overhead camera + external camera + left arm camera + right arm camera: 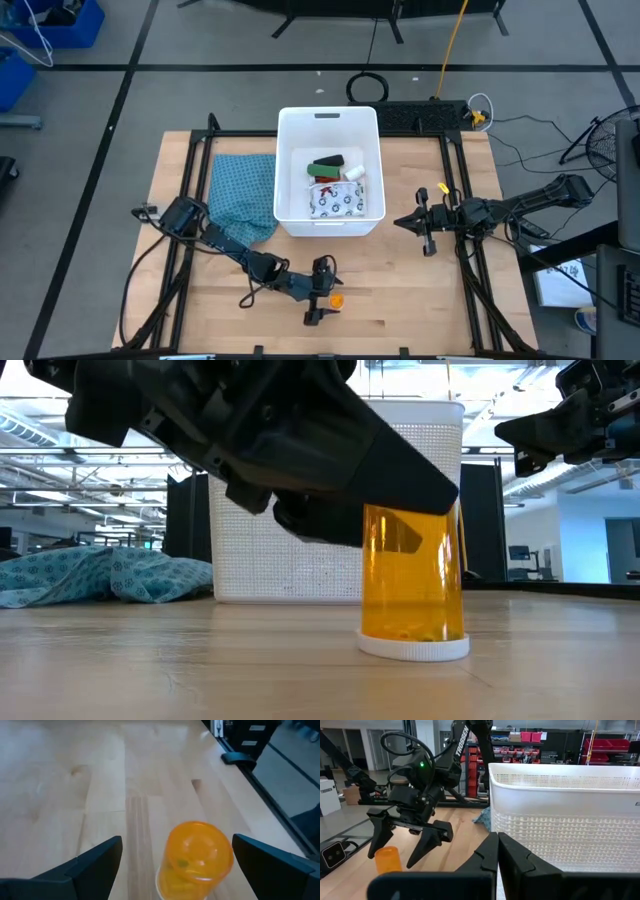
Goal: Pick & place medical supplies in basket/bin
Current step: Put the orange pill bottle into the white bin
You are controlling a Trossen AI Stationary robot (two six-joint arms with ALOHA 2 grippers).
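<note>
An orange vial (pixel 197 857) stands upside down on its white cap (pixel 413 648) near the table's near edge. My left gripper (pixel 176 840) is open and low over the vial (pixel 336 299), with one finger on each side of it and a gap at both. The white tub (pixel 292 150) sits midway along the table's far edge. In it lie a green packet (pixel 325 160), a white bottle (pixel 326 178) and a white patterned pouch (pixel 335 203). My right gripper (pixel 428 228) hovers right of the tub, shut and empty.
A teal checked cloth (pixel 243 195) lies bunched against the tub's left wall. Black frame rails (pixel 462 190) run along the table's left and right sides. Bare wood surrounds the vial. Blue crates (pixel 60 25) stand on the floor beyond the far left corner.
</note>
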